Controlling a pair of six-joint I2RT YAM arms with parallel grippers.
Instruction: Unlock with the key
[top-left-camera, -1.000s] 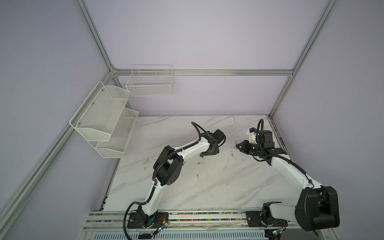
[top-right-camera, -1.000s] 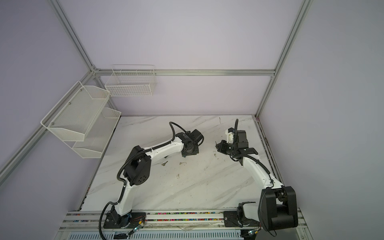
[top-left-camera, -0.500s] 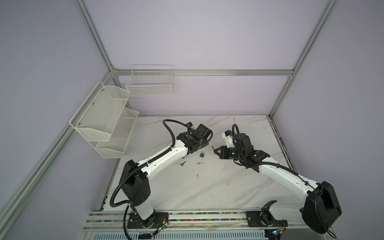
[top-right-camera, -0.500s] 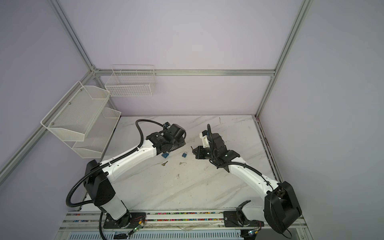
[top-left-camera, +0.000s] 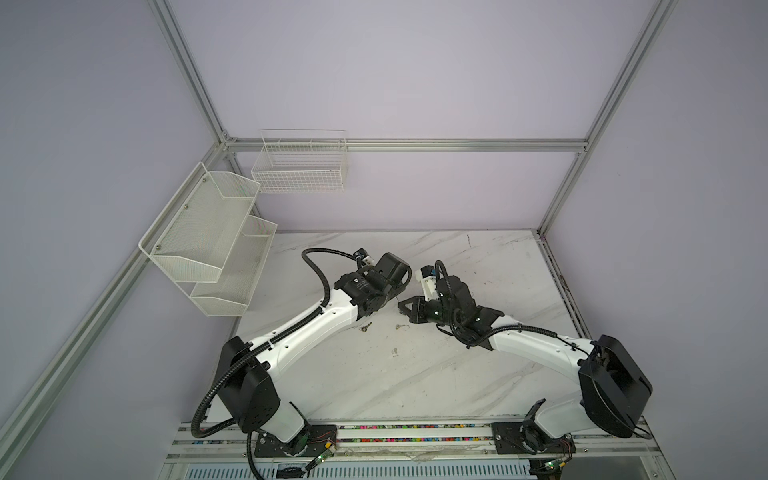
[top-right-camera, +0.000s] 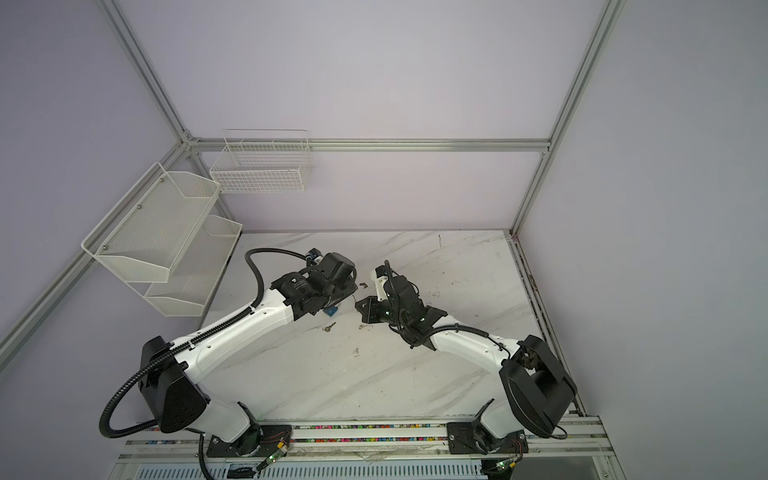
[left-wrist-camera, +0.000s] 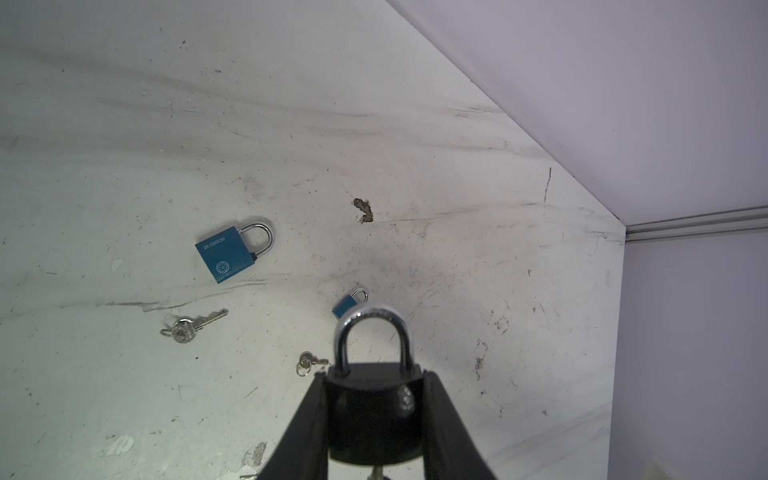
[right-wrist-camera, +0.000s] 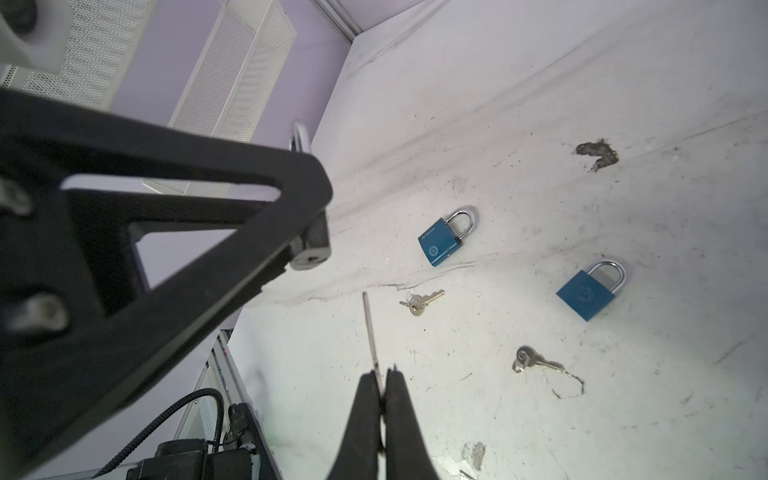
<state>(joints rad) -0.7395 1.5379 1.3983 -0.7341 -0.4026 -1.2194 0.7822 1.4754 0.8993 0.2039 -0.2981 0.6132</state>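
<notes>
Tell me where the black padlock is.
In the left wrist view the black padlock is clamped in the left claw, over the table, near the key in the right claw.

Over the last second I drew my left arm (top-left-camera: 307, 328) up and back. That carried my left gripper (left-wrist-camera: 374, 376) and its black padlock (left-wrist-camera: 374, 411) a little leftward in both top views. I swung my right arm (top-left-camera: 536, 345) across after it. My right gripper (right-wrist-camera: 381, 376) brought the key (right-wrist-camera: 370, 328) from clearly apart to near the padlock.
</notes>
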